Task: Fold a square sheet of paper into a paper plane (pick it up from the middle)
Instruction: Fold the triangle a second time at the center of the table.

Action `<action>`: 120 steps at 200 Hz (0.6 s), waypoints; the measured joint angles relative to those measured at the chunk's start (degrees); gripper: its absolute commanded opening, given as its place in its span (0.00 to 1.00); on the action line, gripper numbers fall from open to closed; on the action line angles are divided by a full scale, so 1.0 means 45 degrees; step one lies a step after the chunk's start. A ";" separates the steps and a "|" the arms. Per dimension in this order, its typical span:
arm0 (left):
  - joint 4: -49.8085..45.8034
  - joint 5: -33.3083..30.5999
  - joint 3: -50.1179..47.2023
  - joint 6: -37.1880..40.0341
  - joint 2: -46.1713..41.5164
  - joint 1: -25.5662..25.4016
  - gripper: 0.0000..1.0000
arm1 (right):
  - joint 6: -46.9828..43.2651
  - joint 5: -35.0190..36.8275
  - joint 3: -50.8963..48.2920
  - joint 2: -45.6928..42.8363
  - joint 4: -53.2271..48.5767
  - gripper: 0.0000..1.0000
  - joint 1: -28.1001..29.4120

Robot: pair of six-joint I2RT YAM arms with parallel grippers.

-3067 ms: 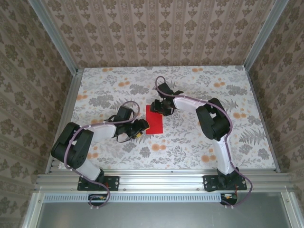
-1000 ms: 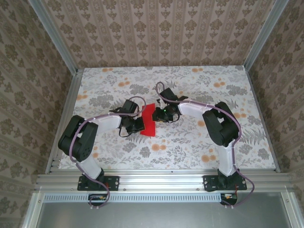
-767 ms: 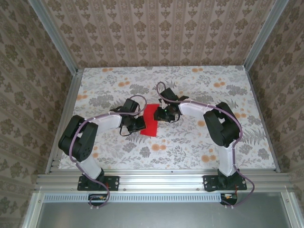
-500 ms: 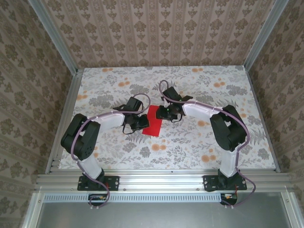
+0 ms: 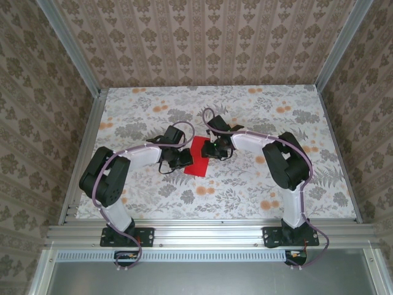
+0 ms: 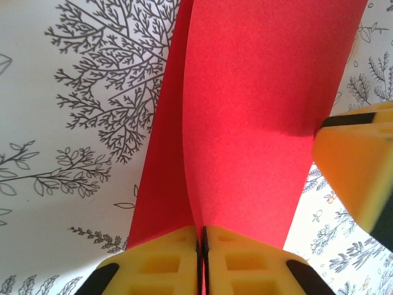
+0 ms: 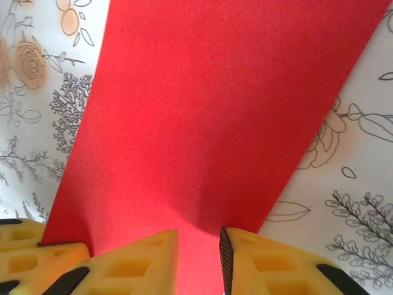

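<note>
**Top external view: two grippers working opposite edges of a red sheet at mid-table**

Top external view. The sheet (image 5: 199, 156) lies near the centre of the table (image 5: 258, 117). It reads as a rectangle longer than it is wide rather than a full square, so a first fold is probably in hand. No pointed plane shape is formed yet. The left gripper (image 5: 182, 158) sits at the sheet's 9 o'clock edge and the right gripper (image 5: 215, 149) at about 2 o'clock. The arms curve in from either side, so each can work its own side of the sheet without crossing the other.

Left wrist view. The left gripper (image 6: 202, 236) has its pads pressed together on a raised ridge of the sheet (image 6: 258, 92). The ridge runs from the seam toward 12 o'clock, and its 9 o'clock flank slopes down to the table. This pinch likely fixes the fold line while the other arm works. A yellow finger (image 6: 355, 166) of the right gripper meets the sheet's edge at 3 o'clock.

Right wrist view. The right gripper (image 7: 198, 243) has its pads a narrow gap apart, and the sheet (image 7: 215, 104) bulges up slightly between them, not clamped. It appears placed to steady or take that edge. Thin paper could slip on the table if pushed.
</note>
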 measured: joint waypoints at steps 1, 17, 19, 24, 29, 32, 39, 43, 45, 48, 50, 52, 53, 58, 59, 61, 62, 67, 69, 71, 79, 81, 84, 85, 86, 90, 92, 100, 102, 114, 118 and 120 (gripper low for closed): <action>0.0000 0.0000 0.0000 0.0005 0.0000 0.0000 0.17 | 0.0000 -0.0015 0.0005 0.0010 0.0000 0.26 0.0000; 0.0058 0.0078 0.0000 -0.0073 0.0000 0.0000 0.25 | -0.0005 -0.0078 0.0010 0.0151 -0.0010 0.24 0.0000; 0.0068 0.0092 0.0000 -0.0112 0.0000 0.0000 0.26 | 0.0000 -0.0078 0.0005 0.0160 -0.0010 0.23 0.0000; 0.0131 0.0160 -0.0005 -0.0126 0.0000 0.0000 0.28 | -0.0010 -0.0083 0.0010 0.0194 -0.0010 0.23 0.0000; 0.0194 0.0233 -0.0005 -0.0223 -0.0005 0.0000 0.30 | -0.0005 -0.0087 0.0010 0.0219 -0.0015 0.23 0.0000; 0.0243 0.0287 -0.0005 -0.0253 -0.0005 0.0000 0.31 | 0.0000 -0.0097 0.0010 0.0219 -0.0015 0.23 0.0000; 0.0374 0.0418 -0.0019 -0.0330 -0.0015 0.0000 0.32 | -0.0005 -0.0117 0.0010 0.0219 -0.0015 0.23 -0.0005; 0.0457 0.0495 -0.0029 -0.0369 -0.0024 0.0000 0.33 | -0.0005 -0.0121 0.0005 0.0219 -0.0015 0.22 -0.0005; 0.0495 0.0539 -0.0034 -0.0389 -0.0029 0.0000 0.33 | -0.0005 -0.0126 0.0005 0.0219 -0.0015 0.22 -0.0005; 0.0554 0.0593 -0.0039 -0.0437 -0.0039 0.0000 0.33 | -0.0005 -0.0126 0.0005 0.0219 -0.0015 0.22 -0.0010; 0.0593 0.0641 -0.0044 -0.0452 -0.0053 0.0000 0.33 | -0.0005 -0.0126 0.0010 0.0219 -0.0015 0.22 -0.0010; 0.0646 0.0690 -0.0053 -0.0476 -0.0053 0.0000 0.34 | -0.0005 -0.0126 0.0005 0.0219 -0.0015 0.22 -0.0010; 0.0690 0.0719 -0.0058 -0.0495 -0.0063 0.0000 0.34 | -0.0005 -0.0126 0.0005 0.0219 -0.0015 0.22 -0.0010; 0.0831 0.0831 -0.0092 -0.0573 -0.0097 0.0000 0.34 | -0.0005 -0.0126 0.0010 0.0219 -0.0015 0.22 -0.0010; 0.0860 0.0845 -0.0097 -0.0573 -0.0107 0.0000 0.34 | -0.0005 -0.0126 0.0005 0.0219 -0.0015 0.22 -0.0010; 0.0913 0.0884 -0.0117 -0.0607 -0.0121 0.0000 0.34 | -0.0005 -0.0126 0.0005 0.0219 -0.0015 0.22 -0.0010; 0.0957 0.0913 -0.0121 -0.0631 -0.0136 0.0000 0.34 | -0.0005 -0.0126 0.0010 0.0219 -0.0015 0.22 -0.0010; 0.1078 0.1035 -0.0165 -0.0680 -0.0175 0.0000 0.35 | -0.0005 -0.0126 0.0005 0.0219 -0.0019 0.22 -0.0010; 0.1137 0.1064 -0.0180 -0.0709 -0.0189 0.0000 0.35 | 0.0000 -0.0126 0.0005 0.0219 -0.0019 0.22 -0.0010; 0.1200 0.1112 -0.0199 -0.0748 -0.0214 0.0000 0.35 | 0.0000 -0.0126 0.0005 0.0219 -0.0019 0.22 -0.0010; 0.1462 0.1292 -0.0267 -0.0874 -0.0272 0.0000 0.36 | -0.0005 -0.0126 0.0005 0.0219 -0.0024 0.22 -0.0010; 0.1501 0.1321 -0.0282 -0.0899 -0.0277 0.0000 0.36 | -0.0005 -0.0126 0.0005 0.0219 -0.0024 0.22 -0.0010; 0.1588 0.1389 -0.0301 -0.0952 -0.0291 0.0000 0.36 | -0.0005 -0.0126 0.0005 0.0219 -0.0024 0.22 -0.0010; 0.1637 0.1409 -0.0316 -0.0962 -0.0296 0.0000 0.36 | -0.0005 -0.0126 0.0005 0.0219 -0.0024 0.22 -0.0010; 0.1656 0.1423 -0.0321 -0.0971 -0.0301 0.0000 0.36 | -0.0005 -0.0126 0.0005 0.0219 -0.0029 0.22 -0.0010; 0.1778 0.1501 -0.0355 -0.1035 -0.0316 0.0000 0.36 | -0.0005 -0.0126 0.0005 0.0219 -0.0034 0.22 -0.0010; 0.1841 0.1535 -0.0374 -0.1069 -0.0321 0.0000 0.36 | -0.0005 -0.0131 0.0005 0.0219 -0.0039 0.22 -0.0010; 0.2021 0.1661 -0.0427 -0.1185 -0.0340 0.0000 0.36 | -0.0005 -0.0131 0.0005 0.0219 -0.0053 0.22 -0.0019; 0.2074 0.1690 -0.0437 -0.1214 -0.0340 0.0000 0.36 | -0.0005 -0.0131 0.0005 0.0219 -0.0053 0.22 -0.0024; 0.2341 0.1851 -0.0505 -0.1350 -0.0345 0.0000 0.36 | -0.0005 -0.0141 0.0005 0.0219 -0.0058 0.22 -0.0049; 0.2453 0.1914 -0.0539 -0.1428 -0.0359 0.0000 0.36 | 0.0000 -0.0160 0.0005 0.0219 -0.0053 0.22 -0.0058; 0.2492 0.1938 -0.0554 -0.1438 -0.0364 0.0000 0.36 | 0.0000 -0.0175 0.0005 0.0219 -0.0053 0.22 -0.0058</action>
